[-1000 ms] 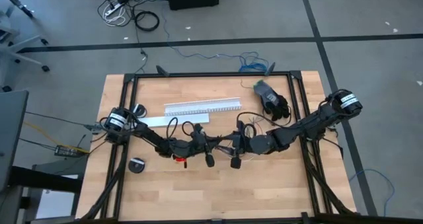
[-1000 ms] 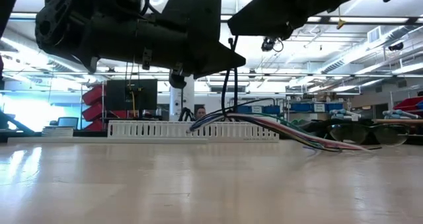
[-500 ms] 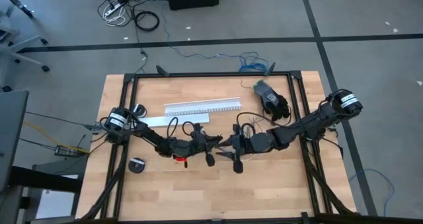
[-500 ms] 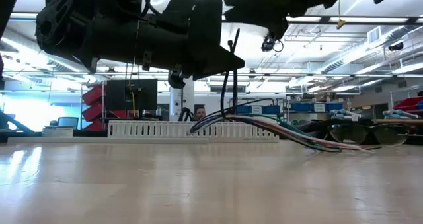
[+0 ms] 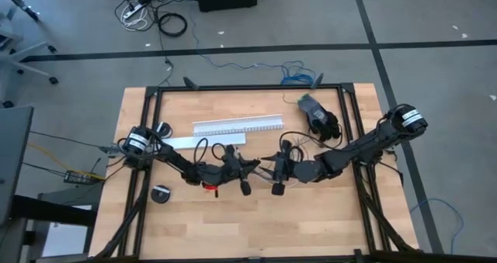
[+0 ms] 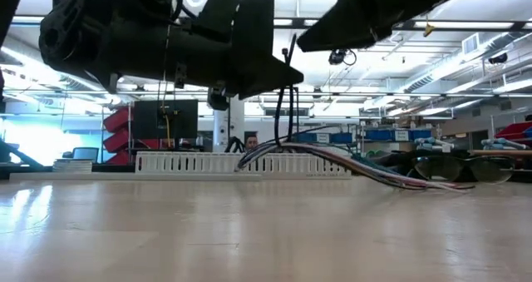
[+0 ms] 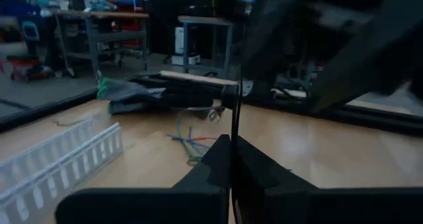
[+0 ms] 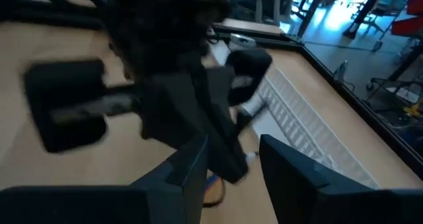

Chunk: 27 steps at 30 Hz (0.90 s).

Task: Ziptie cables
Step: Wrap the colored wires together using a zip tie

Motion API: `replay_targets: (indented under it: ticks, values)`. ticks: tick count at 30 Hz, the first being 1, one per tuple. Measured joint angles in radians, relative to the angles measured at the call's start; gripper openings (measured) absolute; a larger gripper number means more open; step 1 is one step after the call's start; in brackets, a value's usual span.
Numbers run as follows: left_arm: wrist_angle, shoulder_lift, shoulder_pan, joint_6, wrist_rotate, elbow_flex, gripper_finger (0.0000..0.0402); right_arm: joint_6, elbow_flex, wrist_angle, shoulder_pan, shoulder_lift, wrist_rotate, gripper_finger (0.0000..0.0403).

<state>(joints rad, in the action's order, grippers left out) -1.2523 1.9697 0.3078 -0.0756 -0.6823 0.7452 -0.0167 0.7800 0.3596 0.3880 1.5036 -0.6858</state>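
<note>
The ziptie (image 7: 235, 105) is a thin black strip that stands up from my shut left gripper (image 7: 232, 159), over the middle of the table (image 5: 250, 167). In the low view the ziptie (image 6: 288, 99) stands up between both grippers. My right gripper (image 5: 274, 171) is open and faces the left one from close by; its fingers (image 8: 195, 166) frame the blurred left gripper. The cables (image 6: 349, 160), thin grey, blue and purple wires, lie on the table behind, near the white channel (image 5: 237, 126); the cables (image 7: 192, 143) also show in the left wrist view. My left gripper pinches the ziptie between its two shut fingers (image 7: 215, 164). The strip (image 7: 233, 135) rises straight out of the fingertips, clear of the table. Which part of its length is held, I cannot tell.
A flat white strip (image 5: 206, 141) lies beside the channel. A black tape roll (image 5: 161, 194) sits near the left edge and a small red thing (image 5: 210, 187) under the left arm. Dark cloth and a black object (image 5: 318, 115) lie at the far right. Free wood lies along the near edge.
My right gripper moved toward the left gripper, then drew back a little toward the table's right. The left gripper kept still with the ziptie.
</note>
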Motion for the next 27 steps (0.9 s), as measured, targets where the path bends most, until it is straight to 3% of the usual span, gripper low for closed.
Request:
replay_targets:
  ticks: [9,27]
  values:
    - [-0.017,0.000,0.002,0.021,0.024,0.000,0.0000,0.018,-0.008,0.070,-0.011,-0.001,-0.010,0.0134]
    - [-0.039,0.000,-0.005,0.039,0.044,0.005,0.0000,0.036,-0.023,0.179,-0.013,-0.001,0.068,0.0134]
